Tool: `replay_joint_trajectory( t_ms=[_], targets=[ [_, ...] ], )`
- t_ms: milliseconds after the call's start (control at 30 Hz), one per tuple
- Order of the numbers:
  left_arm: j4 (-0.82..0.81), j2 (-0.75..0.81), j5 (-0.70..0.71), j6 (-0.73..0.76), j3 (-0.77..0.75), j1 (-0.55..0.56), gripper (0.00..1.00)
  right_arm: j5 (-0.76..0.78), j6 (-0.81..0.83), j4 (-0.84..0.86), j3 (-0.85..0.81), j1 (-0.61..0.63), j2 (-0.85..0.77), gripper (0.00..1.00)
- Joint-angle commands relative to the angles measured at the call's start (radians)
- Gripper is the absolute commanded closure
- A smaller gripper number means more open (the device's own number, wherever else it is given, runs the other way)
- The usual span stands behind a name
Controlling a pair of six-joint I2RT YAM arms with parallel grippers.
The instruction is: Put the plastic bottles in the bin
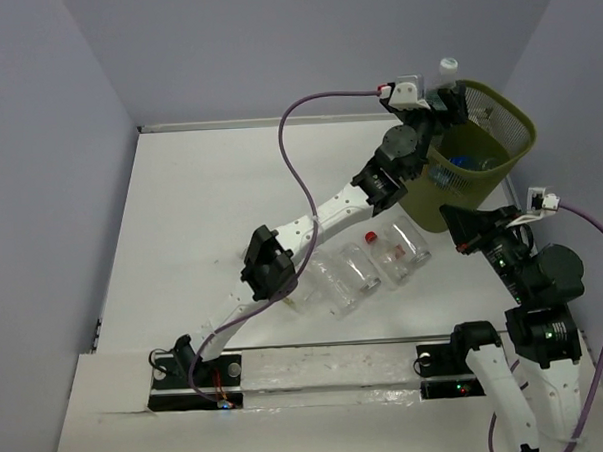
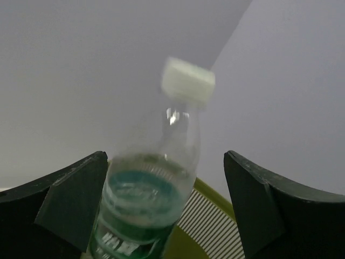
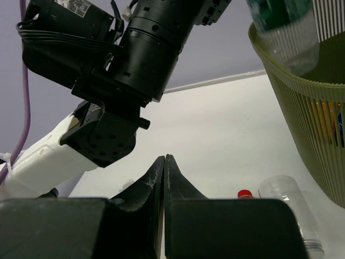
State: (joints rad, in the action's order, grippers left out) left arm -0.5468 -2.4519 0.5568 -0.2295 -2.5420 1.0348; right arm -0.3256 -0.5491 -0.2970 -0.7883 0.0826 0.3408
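My left gripper (image 1: 444, 92) is up at the back-left rim of the olive-green mesh bin (image 1: 512, 117), its jaws wide open. Between the spread fingers (image 2: 75, 199) a clear bottle (image 2: 151, 189) with a white cap and a green label stands blurred, over the bin's rim (image 2: 215, 197). The same bottle (image 3: 285, 32) shows above the bin (image 3: 302, 108) in the right wrist view. Other bottles (image 1: 464, 164) lie inside the bin. Several clear bottles (image 1: 361, 266), one with a red cap (image 1: 370, 238), lie on the table. My right gripper (image 3: 164, 159) is shut and empty, up beside the bin.
The left arm (image 3: 129, 70) stretches diagonally across the table, over the lying bottles. White walls close the table at the back and the left. A purple cable (image 1: 294, 166) loops above the left arm. The right arm's base (image 1: 434, 357) is at the near right.
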Motion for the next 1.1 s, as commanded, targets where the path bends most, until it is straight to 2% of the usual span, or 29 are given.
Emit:
replay_joint_trajectory(
  t_ms=[0,200,367,400,500,533,600,633,700,800,867,900,933,967,1033,1067],
  targets=[
    [-0.15,0.025,-0.035,0.015,-0.043,0.007,0.01,-0.007,0.054,-0.028,-0.041,0.011,0.0,0.96],
    [-0.108,0.174,-0.126,0.093,-0.023,0.007,0.01,-0.012,0.101,-0.062,-0.068,0.02,0.03,0.94],
    [0.048,0.491,-0.114,0.164,0.219,0.005,0.01,-0.084,0.115,-0.085,-0.054,0.02,0.137,0.89],
    [0.124,0.546,-0.095,0.151,0.341,0.005,0.01,-0.104,0.118,-0.087,-0.049,0.02,0.154,0.88],
    [0.224,0.764,-0.023,0.04,0.575,0.007,0.01,-0.125,0.123,-0.079,-0.029,0.02,0.222,0.86],
    [0.285,0.865,-0.008,-0.037,0.747,0.005,0.01,-0.151,0.121,-0.071,-0.023,0.02,0.24,0.85],
    [0.339,0.96,0.006,-0.114,0.92,0.005,0.01,-0.173,0.118,-0.059,-0.009,0.031,0.268,0.85],
    [0.39,1.041,0.023,-0.189,1.08,0.005,0.01,-0.168,0.121,-0.057,0.006,0.049,0.286,0.84],
    [0.444,1.109,0.028,-0.258,1.219,0.002,0.01,-0.141,0.127,-0.056,0.021,0.078,0.302,0.82],
    [0.547,1.221,0.034,-0.375,1.464,-0.001,0.01,-0.09,0.124,-0.039,0.052,0.196,0.349,0.74],
    [0.605,1.303,0.038,-0.416,1.54,-0.002,0.01,0.017,0.129,-0.033,0.07,0.296,0.408,0.63],
    [0.61,1.332,0.037,-0.432,1.606,-0.004,0.01,0.06,0.135,-0.031,0.076,0.384,0.431,0.57],
    [0.61,1.385,0.028,-0.45,1.632,-0.004,0.01,0.122,0.146,-0.031,0.08,0.416,0.458,0.44],
    [0.611,1.41,0.023,-0.452,1.657,-0.005,0.01,0.141,0.149,-0.033,0.083,0.436,0.486,0.37],
    [0.64,1.45,0.022,-0.452,1.695,-0.005,0.02,0.157,0.158,-0.034,0.09,0.473,0.559,0.27],
    [0.66,1.482,0.031,-0.441,1.697,-0.007,0.02,0.167,0.167,-0.039,0.093,0.473,0.578,0.26]
  ],
)
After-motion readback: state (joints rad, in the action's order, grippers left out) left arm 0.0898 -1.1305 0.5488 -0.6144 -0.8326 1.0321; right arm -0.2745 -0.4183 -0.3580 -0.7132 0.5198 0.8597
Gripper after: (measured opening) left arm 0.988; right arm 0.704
